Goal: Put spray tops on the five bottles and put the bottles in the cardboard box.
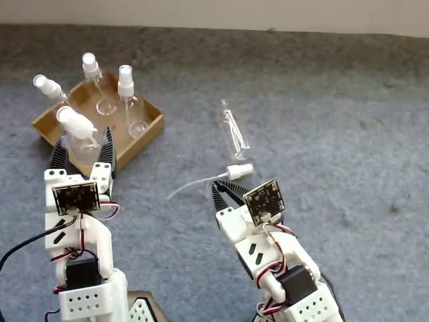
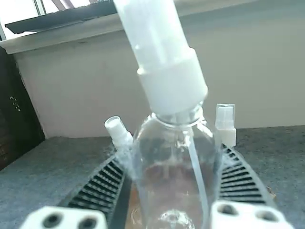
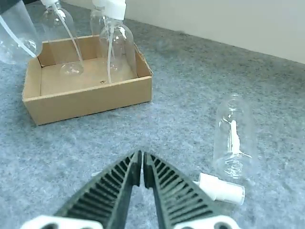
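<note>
My left gripper [image 1: 84,144] [image 2: 171,160] is shut on a clear bottle [image 1: 79,137] [image 2: 174,176] fitted with a white spray top [image 1: 72,121] [image 2: 162,57], held upright at the near edge of the cardboard box [image 1: 151,131] [image 3: 86,98]. Three capped bottles [image 1: 131,100] [image 3: 116,43] stand in the box. An uncapped clear bottle [image 1: 234,129] [image 3: 232,136] lies on the carpet. A loose spray top [image 1: 240,171] [image 3: 221,188] with its thin tube lies just beyond my right gripper [image 1: 218,188] [image 3: 142,157], which is shut and holds nothing.
Grey carpet [image 1: 335,134] covers the table, open to the right of the lying bottle. A pale wall [image 3: 228,24] runs along the far side. The loose top's tube [image 1: 191,184] stretches left across the carpet between the two arms.
</note>
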`<state>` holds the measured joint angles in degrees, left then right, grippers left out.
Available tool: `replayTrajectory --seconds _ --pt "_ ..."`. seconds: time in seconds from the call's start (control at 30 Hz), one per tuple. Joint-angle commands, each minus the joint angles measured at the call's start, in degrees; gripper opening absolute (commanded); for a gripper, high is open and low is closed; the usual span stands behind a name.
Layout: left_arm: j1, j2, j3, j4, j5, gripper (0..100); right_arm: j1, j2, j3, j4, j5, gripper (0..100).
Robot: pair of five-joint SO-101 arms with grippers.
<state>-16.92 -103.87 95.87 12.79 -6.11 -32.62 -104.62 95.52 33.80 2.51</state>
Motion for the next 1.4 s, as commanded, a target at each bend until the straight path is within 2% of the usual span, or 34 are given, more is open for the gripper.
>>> replayTrajectory --seconds 0.0,0.2,0.43,0.67,0.83,1.03,1.13,1.37 --pt "-0.22 0.04 -3.56 0.35 -0.7 12 0.66 -0.75 4.62 -0.13 -0.09 0.9" --pt "-0.22 0.04 -11.12 8.18 -0.7 12 0.75 -0.66 6.29 -3.74 -0.09 0.9" --pt "-0.22 1.27 -15.69 10.02 -0.7 12 0.75 -0.48 6.29 -3.74 -0.09 0.9" --pt "-0.22 20.7 -26.33 10.02 -0.53 12 0.75 -0.4 6.29 -3.74 -0.09 0.9" --pt "-0.22 33.27 -28.88 9.23 -0.44 12 0.75 -0.4 6.29 -3.65 -0.09 0.9" --pt "-0.31 41.89 -27.47 0.79 1.05 12 0.75 -0.48 6.29 -2.59 -0.09 0.9" --pt "-0.22 44.44 -24.66 -6.33 4.92 12 0.75 -0.57 6.29 -2.24 -0.09 0.9" --pt "-0.4 53.14 -20.79 -22.24 5.19 12 0.75 -0.57 6.29 -2.15 -0.09 0.9"
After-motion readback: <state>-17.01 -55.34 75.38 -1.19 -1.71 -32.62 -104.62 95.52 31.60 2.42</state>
